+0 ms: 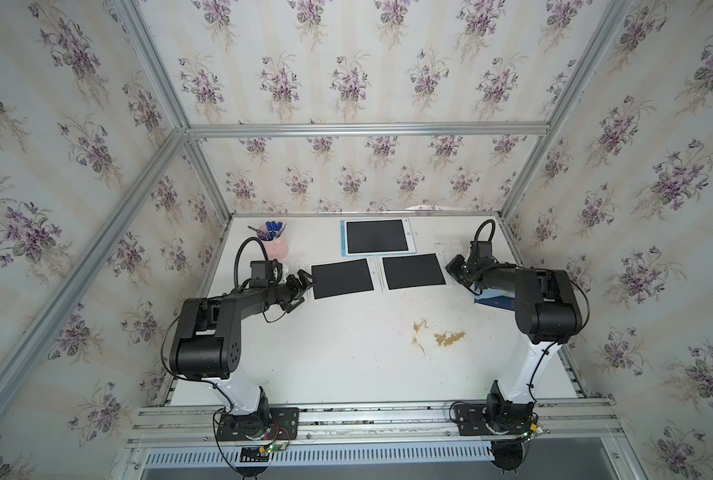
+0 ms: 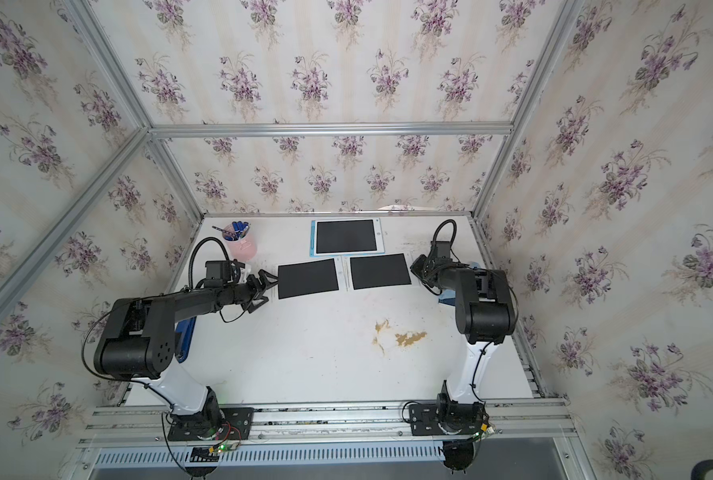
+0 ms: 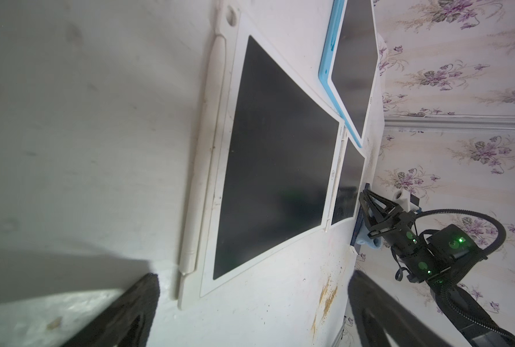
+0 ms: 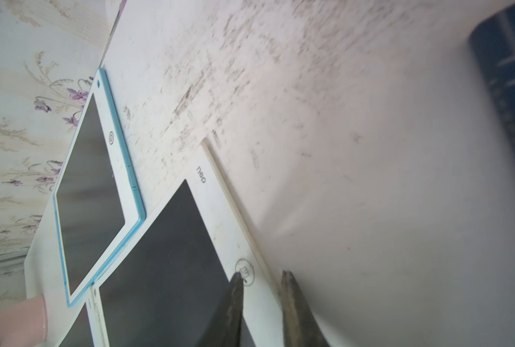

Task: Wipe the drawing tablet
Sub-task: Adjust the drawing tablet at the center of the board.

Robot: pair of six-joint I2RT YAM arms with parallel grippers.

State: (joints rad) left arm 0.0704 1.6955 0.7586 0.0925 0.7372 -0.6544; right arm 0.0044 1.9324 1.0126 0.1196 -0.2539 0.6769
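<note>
Three drawing tablets with dark, blank screens lie at the back of the table. A blue-framed tablet (image 1: pixel 376 236) is farthest, and two white-framed ones (image 1: pixel 341 277) (image 1: pixel 413 271) lie side by side in front of it. My left gripper (image 1: pixel 301 291) is open at the left white tablet's (image 3: pixel 280 156) left edge, with nothing between its fingers. My right gripper (image 4: pixel 261 274) hovers over the right white tablet's (image 4: pixel 166 255) right rim. Its jaws stand a narrow gap apart and empty. One fingertip (image 4: pixel 236 278) sits at the round button (image 4: pixel 248 270).
A pink cup of pens (image 1: pixel 275 245) stands at the back left. A light blue cloth (image 1: pixel 492 299) lies under the right arm, near the table's right edge. Brown stains (image 1: pixel 446 337) mark the white table towards the front right. A dark blue object (image 2: pixel 184 336) lies under the left arm.
</note>
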